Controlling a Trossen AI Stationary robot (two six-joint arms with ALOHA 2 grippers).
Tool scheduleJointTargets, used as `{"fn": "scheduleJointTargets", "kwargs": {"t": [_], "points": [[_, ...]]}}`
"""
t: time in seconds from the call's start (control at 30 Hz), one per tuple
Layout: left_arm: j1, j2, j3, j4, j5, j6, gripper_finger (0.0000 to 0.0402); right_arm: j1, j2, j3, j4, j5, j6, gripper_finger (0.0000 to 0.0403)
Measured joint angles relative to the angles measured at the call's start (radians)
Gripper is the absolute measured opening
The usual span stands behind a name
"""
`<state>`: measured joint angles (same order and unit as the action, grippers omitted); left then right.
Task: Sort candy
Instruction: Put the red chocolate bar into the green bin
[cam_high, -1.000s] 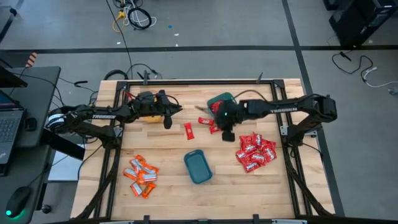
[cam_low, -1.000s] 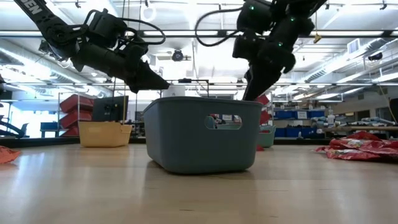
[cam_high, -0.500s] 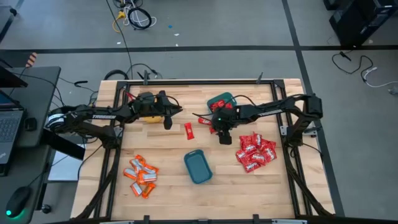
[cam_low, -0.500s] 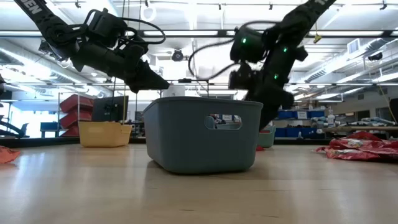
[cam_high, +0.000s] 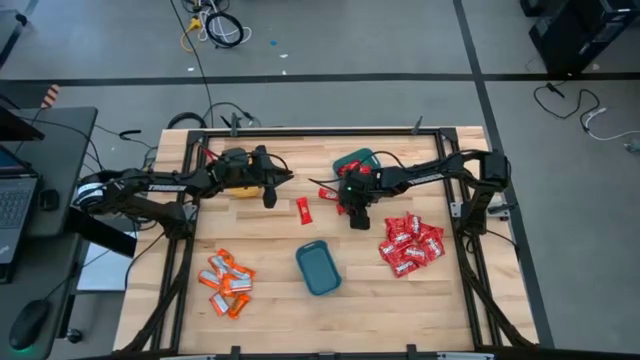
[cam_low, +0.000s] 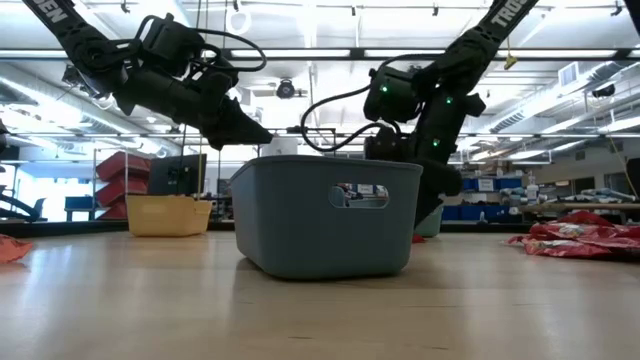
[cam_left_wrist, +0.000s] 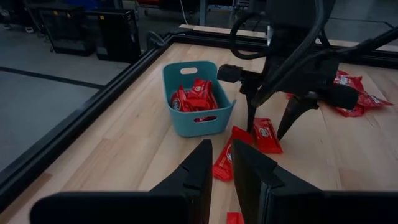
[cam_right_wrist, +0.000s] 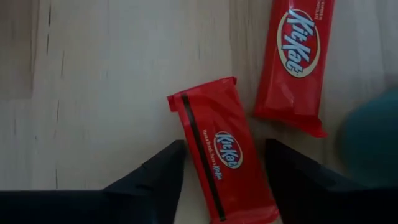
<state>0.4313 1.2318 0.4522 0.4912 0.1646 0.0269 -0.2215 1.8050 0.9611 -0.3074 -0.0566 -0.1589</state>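
The table (cam_high: 270, 235) carries the candy in sorted heaps, orange packets (cam_high: 226, 281) near the left front, wider red packets (cam_high: 411, 245) on the right; a teal bin (cam_left_wrist: 196, 99) at the back already holds red bars. The right gripper (cam_right_wrist: 224, 180) hangs low, fingers spread wide astride a narrow red bar (cam_right_wrist: 219, 155), seemingly to grasp it for that bin; the left gripper (cam_left_wrist: 219, 171) waits over the yellow bin (cam_high: 240, 180), fingers narrowly parted, empty.

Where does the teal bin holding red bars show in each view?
High: bin at the table's back, beside the right tool.
Low: mostly hidden behind the nearer bin.
Left wrist: bin beside the right tool, bars inside.
Right wrist: teal blur past the loose bars.
Shared landmark: right tool, open astride one.
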Motion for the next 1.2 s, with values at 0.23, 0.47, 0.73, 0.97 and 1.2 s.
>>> {"fn": "scheduleJointTargets", "kwargs": {"t": [0.23,0.47,0.73,0.97,1.2], "points": [[0.0,0.0,0.0,0.0,0.0,0.0,0.006,0.024,-0.014,-0.002,-0.008,0.007,0.006,0.0096],[0.0,0.0,0.0,0.0,0.0,-0.001,0.006,0.044,-0.043,0.033,-0.109,0.002,0.011,0.0102],[0.0,0.0,0.0,0.003,0.0,-0.005,0.006,0.032,-0.157,0.098,-0.191,0.112,-0.056,0.0105],[0.0,0.0,0.0,0.004,0.0,-0.009,0.006,-0.113,-0.215,0.102,-0.162,0.199,-0.298,0.0107],[0.0,0.0,0.0,0.001,0.0,-0.012,0.006,-0.203,-0.131,0.102,-0.128,0.14,-0.402,0.0108]]}}
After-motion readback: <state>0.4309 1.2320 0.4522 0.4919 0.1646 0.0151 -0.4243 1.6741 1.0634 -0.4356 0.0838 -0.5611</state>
